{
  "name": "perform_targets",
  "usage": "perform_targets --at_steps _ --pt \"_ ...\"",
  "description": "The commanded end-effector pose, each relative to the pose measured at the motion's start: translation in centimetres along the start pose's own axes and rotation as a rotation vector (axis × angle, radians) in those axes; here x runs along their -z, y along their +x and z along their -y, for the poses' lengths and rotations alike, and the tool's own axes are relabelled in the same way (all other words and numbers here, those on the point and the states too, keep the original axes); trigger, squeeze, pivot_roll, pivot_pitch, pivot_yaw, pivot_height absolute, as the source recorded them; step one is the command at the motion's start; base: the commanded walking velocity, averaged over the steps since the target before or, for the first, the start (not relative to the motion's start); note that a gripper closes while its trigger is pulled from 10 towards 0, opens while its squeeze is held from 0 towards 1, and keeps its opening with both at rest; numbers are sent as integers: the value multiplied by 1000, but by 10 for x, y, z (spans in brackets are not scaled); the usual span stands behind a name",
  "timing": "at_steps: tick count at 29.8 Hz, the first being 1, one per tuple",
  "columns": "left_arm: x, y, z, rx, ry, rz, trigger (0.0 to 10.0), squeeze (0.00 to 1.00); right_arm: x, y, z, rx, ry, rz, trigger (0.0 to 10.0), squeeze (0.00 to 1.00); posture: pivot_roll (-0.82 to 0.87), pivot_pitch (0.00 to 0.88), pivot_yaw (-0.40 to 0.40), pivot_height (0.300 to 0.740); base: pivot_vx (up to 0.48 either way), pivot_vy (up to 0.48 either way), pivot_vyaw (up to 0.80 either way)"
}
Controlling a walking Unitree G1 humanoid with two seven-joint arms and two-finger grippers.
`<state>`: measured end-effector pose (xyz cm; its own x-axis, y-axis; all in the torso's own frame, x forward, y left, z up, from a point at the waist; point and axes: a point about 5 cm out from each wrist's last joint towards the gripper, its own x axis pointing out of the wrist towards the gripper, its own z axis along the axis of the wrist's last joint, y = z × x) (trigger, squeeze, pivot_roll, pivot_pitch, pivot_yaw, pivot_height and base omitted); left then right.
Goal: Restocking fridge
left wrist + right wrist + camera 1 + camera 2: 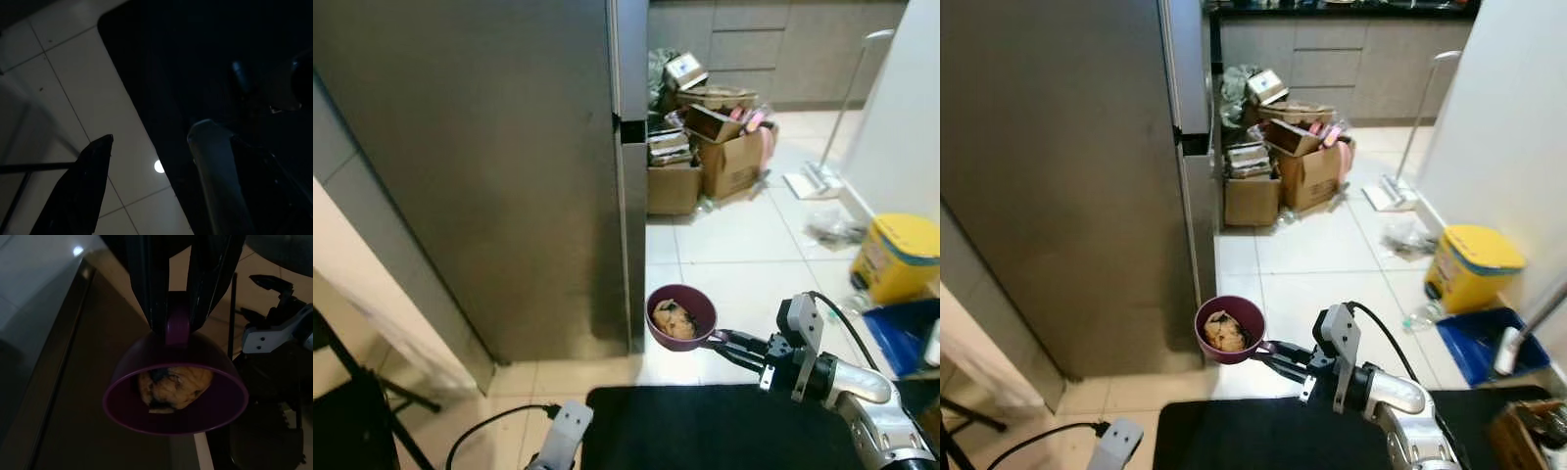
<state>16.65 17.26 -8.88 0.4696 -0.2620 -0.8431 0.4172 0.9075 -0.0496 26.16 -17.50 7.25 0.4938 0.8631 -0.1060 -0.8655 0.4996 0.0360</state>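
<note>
My right gripper [722, 341] is shut on the short handle of a purple bowl [681, 315], holding it level above the tiled floor. In the bowl lies a brownish lump of food [172, 386]. The bowl hangs just in front of the lower right corner of the tall grey fridge [489, 166], whose doors are closed. The right wrist view shows both black fingers [149, 281] clamped on the handle. My left arm [564, 433] hangs low at the bottom; its gripper [173, 144] is over the floor tiles with its fingers apart and nothing between them.
A black surface [715, 426] lies directly below me. Stacked cardboard boxes [710, 147] sit beyond the fridge. A yellow bin [897, 257], a blue bin [904, 335] and a mop [824, 176] stand at the right. A black stand [352, 392] is at lower left.
</note>
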Motion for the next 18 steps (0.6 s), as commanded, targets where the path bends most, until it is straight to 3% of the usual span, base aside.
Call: perform_targets --at_steps 1,18 --pt "-3 1 1 7 1 17 10000 0 -6 0 1 -3 -18 19 10000 0 6 0 23 740 401 0 0" --pt "-22 4 9 35 17 62 10000 0 -6 10 -8 -54 -12 18 10000 0 4 0 29 740 399 0 0"
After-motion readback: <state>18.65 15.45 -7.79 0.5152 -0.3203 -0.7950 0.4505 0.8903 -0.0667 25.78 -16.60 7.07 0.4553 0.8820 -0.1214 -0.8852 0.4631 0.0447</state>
